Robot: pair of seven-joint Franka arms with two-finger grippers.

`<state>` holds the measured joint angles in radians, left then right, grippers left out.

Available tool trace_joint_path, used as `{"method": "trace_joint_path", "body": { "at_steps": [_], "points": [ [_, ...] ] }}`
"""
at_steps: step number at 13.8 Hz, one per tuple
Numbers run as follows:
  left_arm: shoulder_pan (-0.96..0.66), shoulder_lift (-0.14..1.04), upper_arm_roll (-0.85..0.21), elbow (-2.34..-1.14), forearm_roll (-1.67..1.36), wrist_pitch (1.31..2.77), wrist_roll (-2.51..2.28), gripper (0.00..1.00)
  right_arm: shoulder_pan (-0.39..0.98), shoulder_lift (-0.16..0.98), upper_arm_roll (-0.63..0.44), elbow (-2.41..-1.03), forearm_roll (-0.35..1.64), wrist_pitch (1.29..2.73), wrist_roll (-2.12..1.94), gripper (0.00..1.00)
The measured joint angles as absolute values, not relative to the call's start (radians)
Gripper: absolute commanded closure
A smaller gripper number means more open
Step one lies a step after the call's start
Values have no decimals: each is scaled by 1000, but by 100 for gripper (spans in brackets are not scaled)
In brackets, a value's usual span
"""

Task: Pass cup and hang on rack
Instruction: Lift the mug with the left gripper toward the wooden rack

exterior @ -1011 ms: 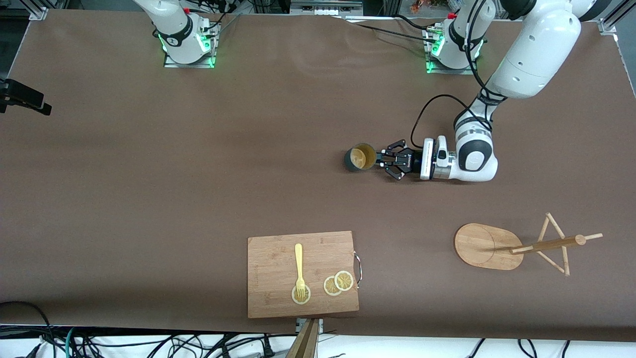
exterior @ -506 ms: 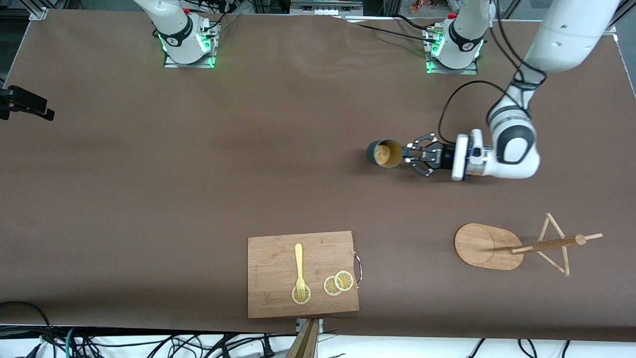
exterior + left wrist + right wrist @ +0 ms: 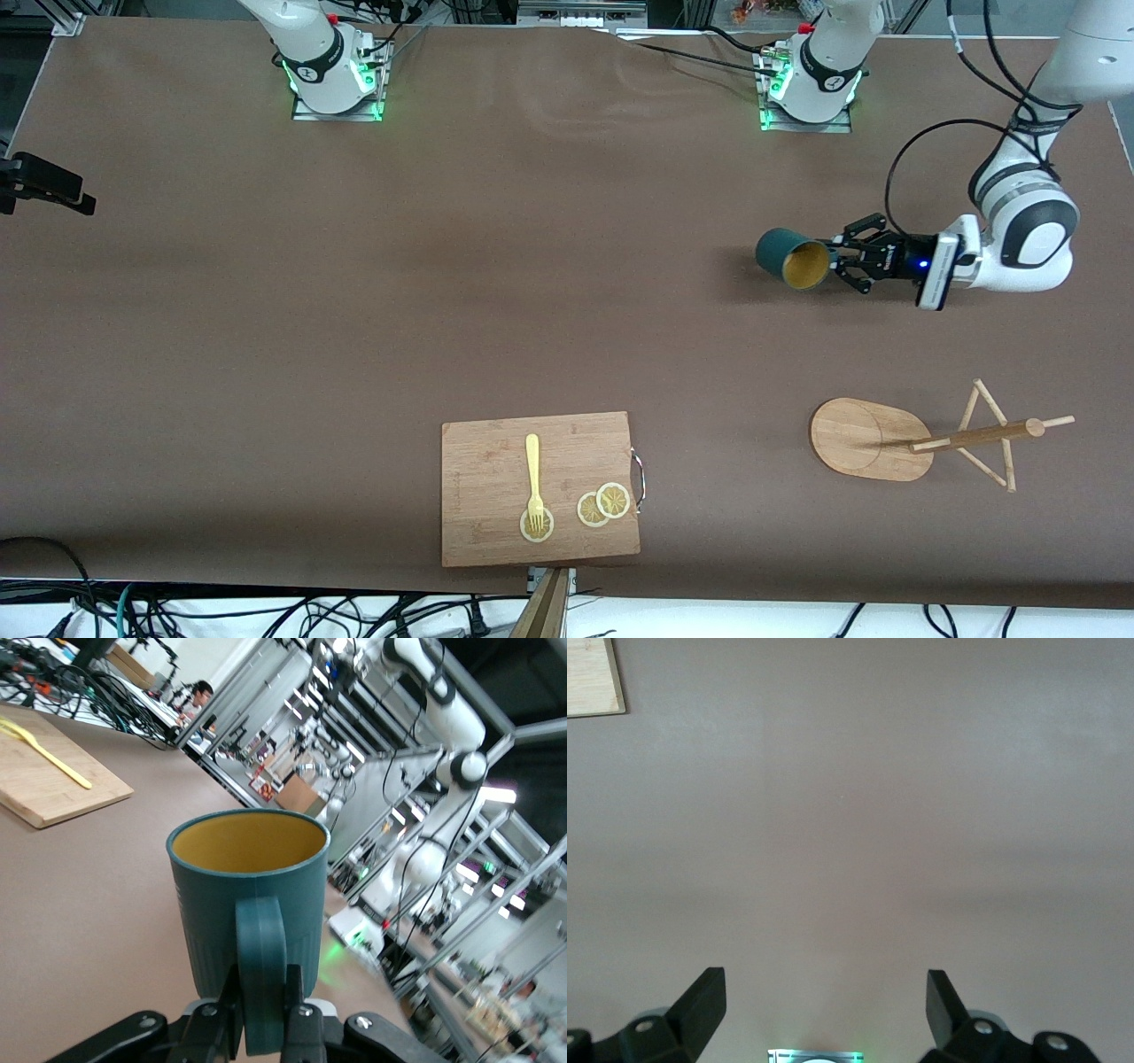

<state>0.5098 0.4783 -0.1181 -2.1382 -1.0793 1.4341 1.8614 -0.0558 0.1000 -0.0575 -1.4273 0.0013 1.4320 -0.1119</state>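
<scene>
The right gripper [image 3: 824, 1005] waits, fingers spread wide and empty. At the front view's right, the left gripper [image 3: 842, 255] pinches the cup [image 3: 791, 257] by its handle above the bench [image 3: 266, 354]. The cup is somewhat tilted, mouth toward the camera. On so narrow a grip it could swivel and miss the pegs of the rack [image 3: 921, 439], lower right.

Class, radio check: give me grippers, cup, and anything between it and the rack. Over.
Left gripper shut on the cup by its handle, airborne, cup mouth up, somewhat tilted. Right gripper open, waiting. Rack nearer the front camera, pegs free. Nothing between. Over.
</scene>
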Motion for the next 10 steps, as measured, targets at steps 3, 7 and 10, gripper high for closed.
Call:
{"method": "trace_joint_path", "body": {
  "at_steps": [3, 7, 10],
  "points": [
    [582, 478, -118, -2104, -1079, 1346, 1640, 100, -56, 100, -57, -1427, 1, 1433, -113, 0],
    [643, 494, -119, -1960, -1115, 1272, 1215, 100, -56, 100, -57, -1427, 1, 1433, -113, 0],
    [661, 539, -119, -1838, -1209, 1255, 937, 100, -55, 100, -57, -1427, 1, 1433, -114, 0]
  ]
}}
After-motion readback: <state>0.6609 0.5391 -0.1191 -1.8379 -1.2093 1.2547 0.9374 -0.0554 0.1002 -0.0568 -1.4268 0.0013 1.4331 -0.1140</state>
